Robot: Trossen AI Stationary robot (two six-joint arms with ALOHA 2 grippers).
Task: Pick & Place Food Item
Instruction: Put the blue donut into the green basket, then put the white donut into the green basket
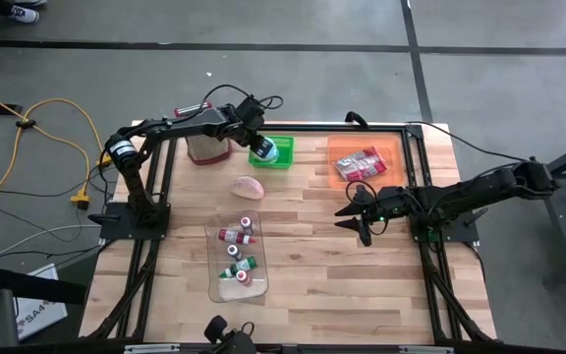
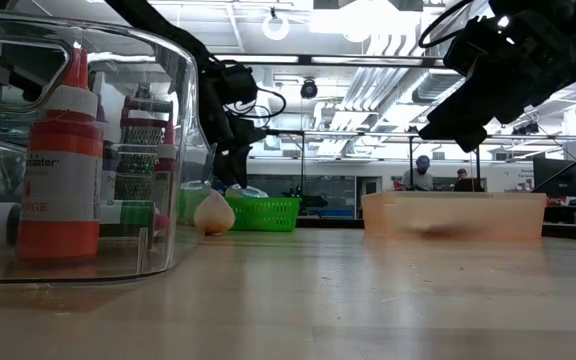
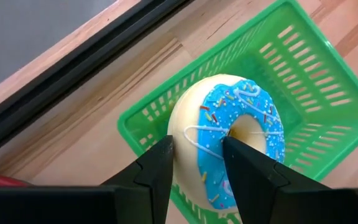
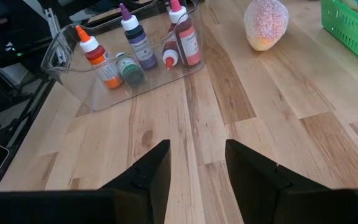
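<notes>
left hand (image 3: pixel 196 163) grips donut (image 3: pixel 229 140) | on edge | over green basket (image 3: pixel 303 81)

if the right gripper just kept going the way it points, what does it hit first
Probably the clear bin of bottles. The right gripper, open and empty, points across bare table toward it. The pink food item lies off to one side; depth is uncertain.

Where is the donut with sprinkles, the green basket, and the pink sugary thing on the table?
donut (image 3: pixel 229 130): left wrist view, on its blue icing.
green basket (image 3: pixel 316 81): left wrist view, on its mesh floor.
pink sugary thing (image 4: pixel 266 23): right wrist view, on its rounded side.
</notes>
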